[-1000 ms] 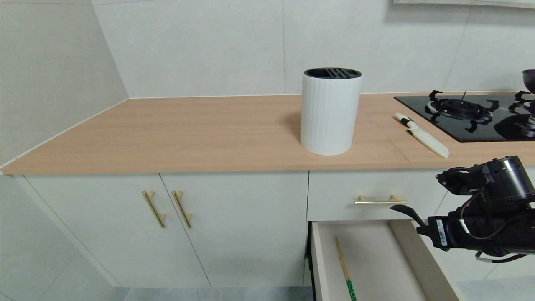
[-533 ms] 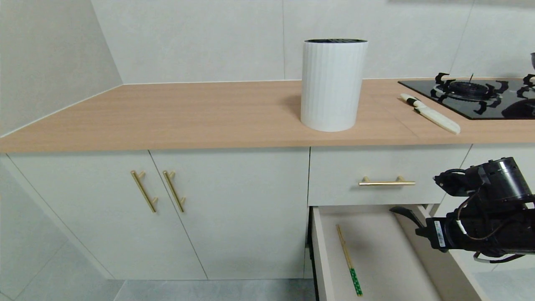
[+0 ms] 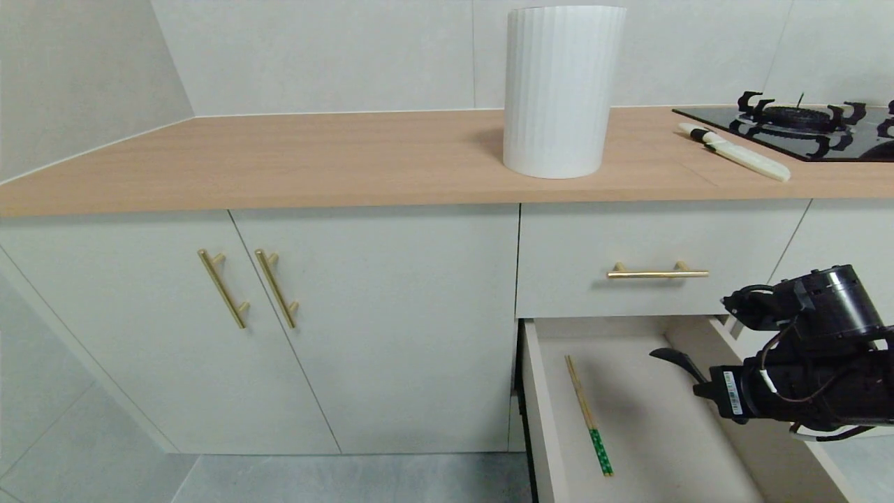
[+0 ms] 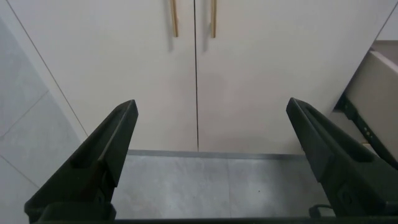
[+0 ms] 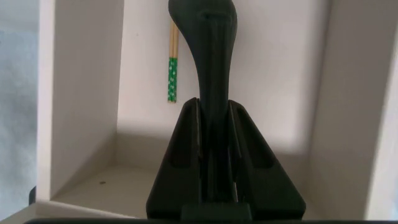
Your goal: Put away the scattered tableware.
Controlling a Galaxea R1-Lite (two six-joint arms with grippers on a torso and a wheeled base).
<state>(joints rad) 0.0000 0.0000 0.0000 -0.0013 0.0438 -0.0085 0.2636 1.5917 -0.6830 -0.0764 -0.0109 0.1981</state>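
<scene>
- Home kitchen with fitted units, not a lab or a shop.
- A wood-look countertop (image 3: 314,154) runs along a pale tiled wall (image 3: 335,49) and meets a corner on the left.
- A black glass gas hob (image 3: 803,129) with burner grates is set into the counter at the right.
- A pale knife (image 3: 733,150) lies on the counter just beside the hob. A tall white ribbed holder (image 3: 562,91) stands near it.
- Under the counter are pale cabinet doors (image 3: 391,328) with brass bar handles (image 3: 223,288).
- A shut drawer front (image 3: 656,237) sits above an open drawer (image 3: 539,412).
- Chopsticks (image 3: 589,416) with green ends lie in the open drawer.
- The tiled floor (image 3: 349,478) below the units is grey.
</scene>
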